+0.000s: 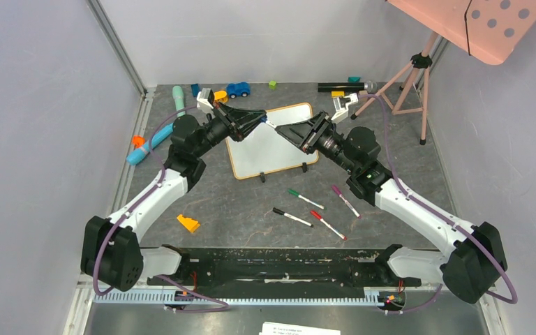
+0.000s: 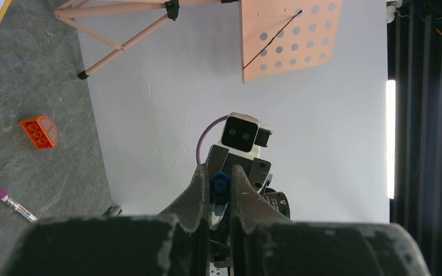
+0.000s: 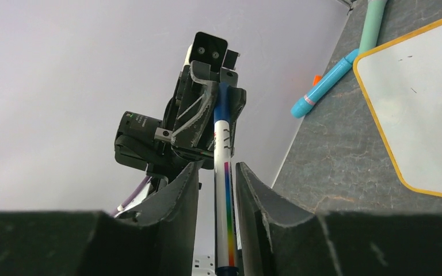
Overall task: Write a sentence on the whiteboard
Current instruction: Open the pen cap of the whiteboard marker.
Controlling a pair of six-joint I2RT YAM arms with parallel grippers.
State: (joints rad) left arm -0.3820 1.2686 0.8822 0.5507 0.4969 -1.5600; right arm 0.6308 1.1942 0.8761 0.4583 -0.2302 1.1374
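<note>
**Desk:** What surrounds the two arms on the grey table [image 1: 237, 209]?

**Photographer:** Four loose pens lie between the arm bases and the board: a green pen [image 1: 305, 199], a black pen [image 1: 292, 217], a red pen [image 1: 328, 225] and a purple pen [image 1: 345, 201]. An orange block [image 1: 188, 223] sits near the left arm. A blue toy car [image 1: 238, 89], a green cube [image 1: 272, 84] and a black rod [image 1: 342, 87] line the far edge. A blue tube [image 1: 146, 150] and a mint tube [image 1: 178, 94] lie at far left. A pink tripod [image 1: 419, 77] carrying a dotted panel [image 1: 488, 21] stands at far right, one leg reaching close to the right wrist as seen from overhead.

**Desk:** Anything blocking the board?

**Photographer:** Both wrists meet above it, hiding its far-left corner from the overhead camera.

**Desk:** Where is it, relative to the claws?

**Photographer:** The whiteboard [image 1: 265, 150] lies on the table at far centre, slightly turned, with two black clip feet on its near long edge. Seen from overhead, the fingertips meet over its far-left part. From the right wrist it lies off to the right of the fingers, with a few small dark specks on its face.

**Desk:** And the claws themselves?

**Photographer:** The left gripper [image 2: 218, 172] is clamped on the blue-capped end of a marker [image 3: 224, 172] with a white, rainbow-striped barrel. The right gripper [image 3: 217, 168] flanks that barrel, its jaws narrowly apart, with a sliver of light between one finger and the barrel.
</note>
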